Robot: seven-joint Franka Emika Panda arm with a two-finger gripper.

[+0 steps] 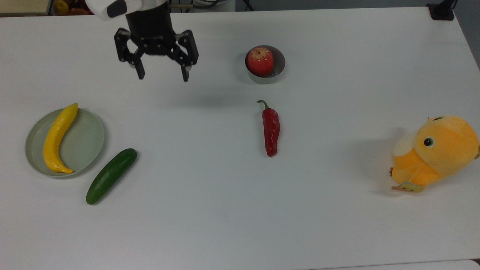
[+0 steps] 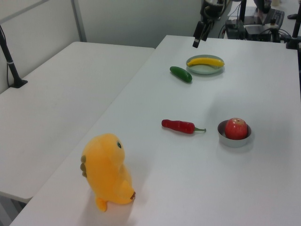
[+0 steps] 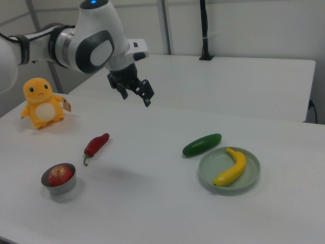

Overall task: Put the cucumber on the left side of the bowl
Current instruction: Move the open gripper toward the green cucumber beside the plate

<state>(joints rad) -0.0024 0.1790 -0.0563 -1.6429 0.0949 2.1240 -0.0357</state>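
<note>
Cucumber (image 1: 111, 176) flat on table (image 1: 225, 210), long axis diagonal.

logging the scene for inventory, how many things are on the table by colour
green: 2, the cucumber and the plate
yellow: 1, the banana
red: 2, the apple and the chili pepper
grey: 1, the bowl
orange: 1, the plush toy
total: 7

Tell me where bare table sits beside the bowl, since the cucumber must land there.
Bare table lies on the top view's left of the bowl, under the open claw, and on its right toward the plush. The chili lies just below. The cucumber crowds the plate.
</note>
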